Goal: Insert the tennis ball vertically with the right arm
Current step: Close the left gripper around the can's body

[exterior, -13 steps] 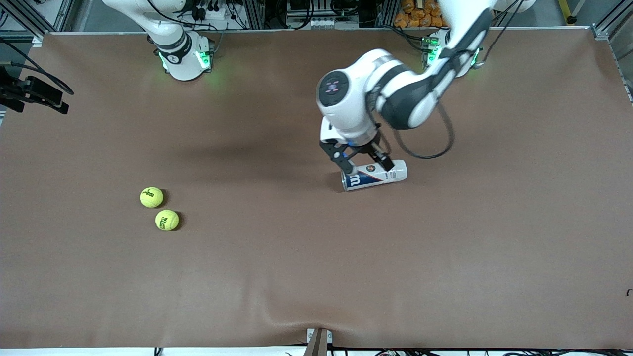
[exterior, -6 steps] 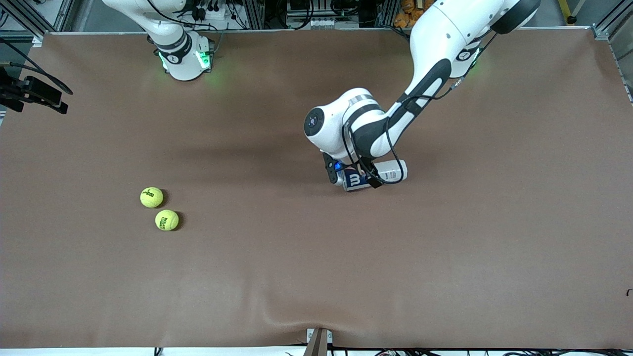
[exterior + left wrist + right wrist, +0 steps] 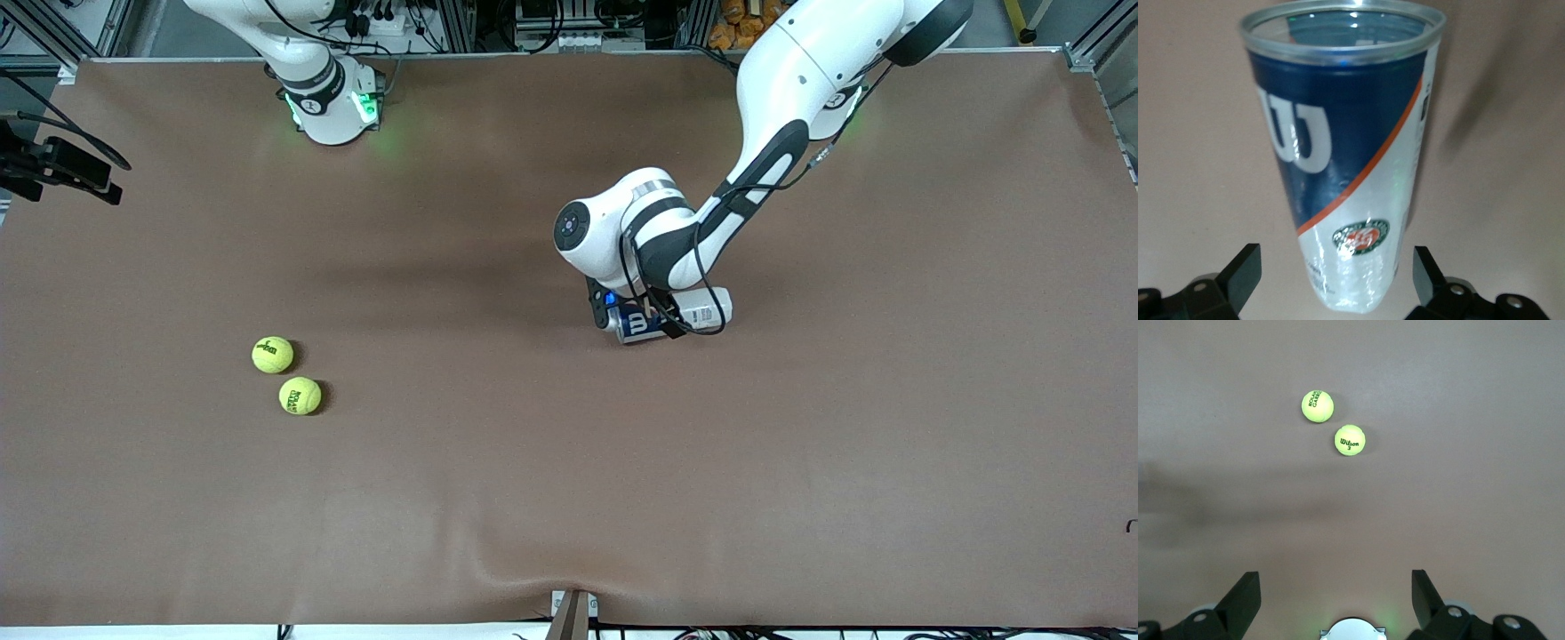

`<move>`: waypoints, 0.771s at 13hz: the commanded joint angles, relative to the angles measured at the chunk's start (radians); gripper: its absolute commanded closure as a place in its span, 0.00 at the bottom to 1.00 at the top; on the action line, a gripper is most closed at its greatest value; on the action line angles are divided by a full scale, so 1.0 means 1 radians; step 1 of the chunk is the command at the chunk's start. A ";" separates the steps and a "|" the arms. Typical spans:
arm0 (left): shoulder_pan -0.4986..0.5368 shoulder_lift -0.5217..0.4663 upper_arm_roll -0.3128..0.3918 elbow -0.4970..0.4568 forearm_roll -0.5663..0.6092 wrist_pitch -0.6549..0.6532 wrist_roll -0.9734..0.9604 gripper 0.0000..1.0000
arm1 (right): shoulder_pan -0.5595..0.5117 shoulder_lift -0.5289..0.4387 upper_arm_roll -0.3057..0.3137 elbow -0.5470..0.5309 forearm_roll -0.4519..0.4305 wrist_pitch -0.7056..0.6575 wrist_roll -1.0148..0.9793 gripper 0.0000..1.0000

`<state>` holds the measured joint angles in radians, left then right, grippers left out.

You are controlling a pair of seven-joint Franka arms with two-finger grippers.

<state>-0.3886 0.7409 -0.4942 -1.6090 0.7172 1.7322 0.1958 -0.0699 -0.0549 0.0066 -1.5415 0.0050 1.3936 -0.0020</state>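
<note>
Two yellow tennis balls (image 3: 272, 355) (image 3: 300, 396) lie side by side on the brown table toward the right arm's end; the right wrist view looks down on both from high up, the Wilson ball (image 3: 1350, 440) and the Roland Garros ball (image 3: 1317, 406). My right gripper (image 3: 1336, 587) waits open and empty above its own base (image 3: 1351, 630). A clear ball can (image 3: 689, 313) with a blue and white label lies on its side mid-table. My left gripper (image 3: 636, 318) is down at it, open. Its fingers (image 3: 1245, 270) straddle the can's closed end (image 3: 1345, 280) with a gap on each side. The can's mouth (image 3: 1341, 20) points left in the front view.
My black right gripper (image 3: 62, 169) juts over the table edge at the right arm's end. The right arm's base (image 3: 329, 102) and the left arm's upper links (image 3: 800, 80) stand along the table's robot side. The cover wrinkles near a bracket (image 3: 572, 615) at the front edge.
The left arm has swung its wrist over and lowered, bringing its open gripper down around the lying can. The balls, the can and the right arm have not moved.
</note>
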 commanded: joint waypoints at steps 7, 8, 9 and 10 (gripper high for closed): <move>0.007 0.037 0.002 0.001 0.005 0.023 -0.033 0.00 | -0.024 -0.020 0.012 -0.019 0.015 -0.001 -0.009 0.00; 0.014 0.038 0.002 0.001 0.005 0.023 -0.044 0.00 | -0.024 -0.020 0.012 -0.019 0.015 -0.001 -0.009 0.00; 0.016 0.047 0.002 0.001 0.005 0.023 -0.050 0.00 | -0.024 -0.020 0.012 -0.020 0.015 -0.001 -0.009 0.00; 0.016 0.051 0.002 0.003 0.005 0.023 -0.055 0.00 | -0.024 -0.020 0.012 -0.019 0.015 -0.001 -0.007 0.00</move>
<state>-0.3807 0.7791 -0.4897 -1.6092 0.7172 1.7446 0.1600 -0.0700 -0.0549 0.0065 -1.5415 0.0050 1.3933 -0.0020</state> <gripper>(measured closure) 0.000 0.000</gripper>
